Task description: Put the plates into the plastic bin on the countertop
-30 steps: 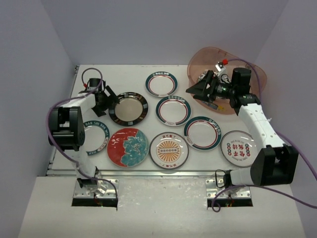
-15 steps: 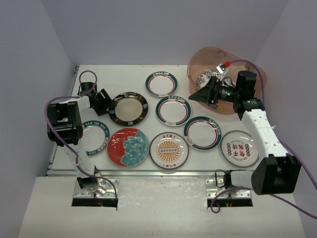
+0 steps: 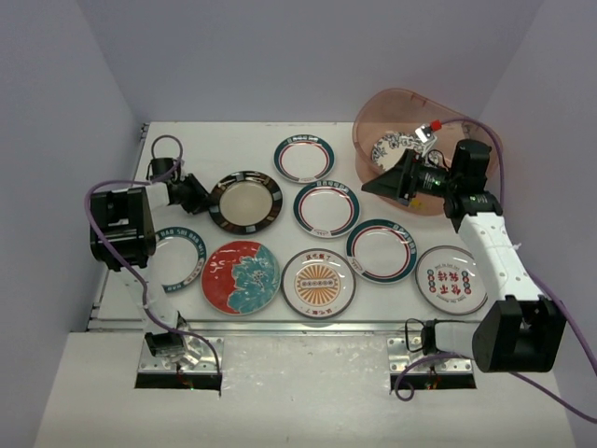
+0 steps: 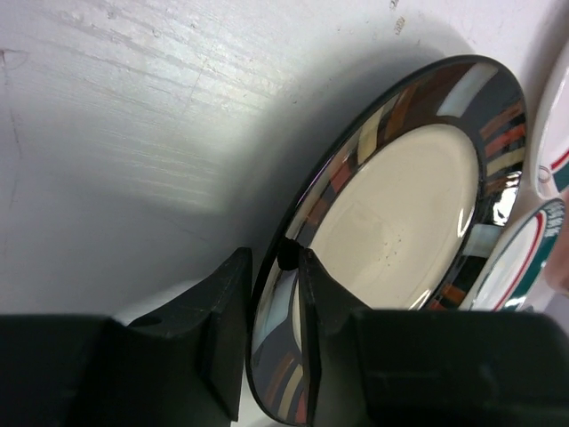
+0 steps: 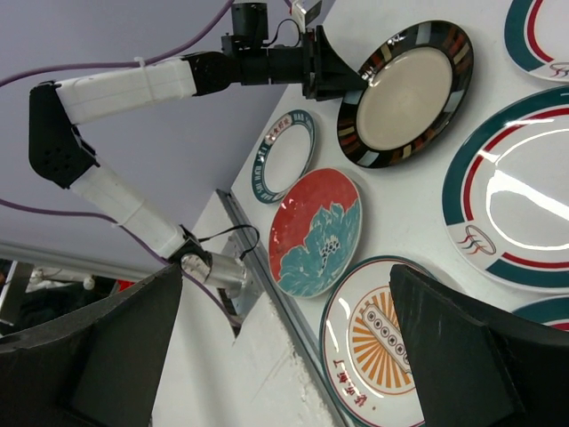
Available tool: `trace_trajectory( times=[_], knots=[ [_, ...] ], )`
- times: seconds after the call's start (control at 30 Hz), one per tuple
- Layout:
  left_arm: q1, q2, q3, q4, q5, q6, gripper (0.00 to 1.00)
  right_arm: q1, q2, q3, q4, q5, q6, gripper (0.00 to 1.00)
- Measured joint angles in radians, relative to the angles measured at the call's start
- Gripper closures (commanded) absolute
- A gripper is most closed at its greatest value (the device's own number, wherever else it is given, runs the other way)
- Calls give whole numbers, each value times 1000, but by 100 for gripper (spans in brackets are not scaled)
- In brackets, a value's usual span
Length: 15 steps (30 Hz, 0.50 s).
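The left arm's fingers (image 4: 227, 329) pinch the 9 o'clock rim of the dark-rimmed plate (image 4: 400, 213), resting on the counter (image 3: 224, 149) toward 10 o'clock, while the right arm's fingers (image 5: 98, 347) hang spread wide and empty by the plastic bin (image 3: 366, 140) at 2 o'clock. One blue floral plate (image 3: 385, 147) shows inside the bin; eight plates, counting the gripped one, lie on the counter, so the job looks barely begun.
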Motion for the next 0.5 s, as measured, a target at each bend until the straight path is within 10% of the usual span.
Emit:
trace_trajectory(
  times=[0.5],
  knots=[
    [81,-100,-354,588,285,-347,100,-4,99,-106,362,-110,255,1]
  ],
)
